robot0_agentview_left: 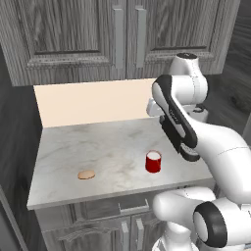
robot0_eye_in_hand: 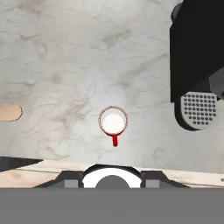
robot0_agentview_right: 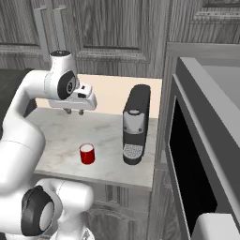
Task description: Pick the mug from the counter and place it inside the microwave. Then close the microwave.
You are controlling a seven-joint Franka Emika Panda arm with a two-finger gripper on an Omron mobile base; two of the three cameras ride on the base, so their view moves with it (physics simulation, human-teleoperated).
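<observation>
red cylindrical mug [robot0_eye_in_hand: 113, 121] | marbled counter [robot0_eye_in_hand: 65, 57] | pincer [robot0_agentview_right: 74, 111] above, possibly open

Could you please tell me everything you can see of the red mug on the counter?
The mug is a small red cylinder with a white inside and a short red handle, seen from above in the hand view. It looks smooth and glossy. It stands upright on the marbled counter, near the front edge, apart from the black coffee machine and well away from the flat tan cookie. Nothing touches it but the counter; the hand hangs above the counter, clear of it.
</observation>
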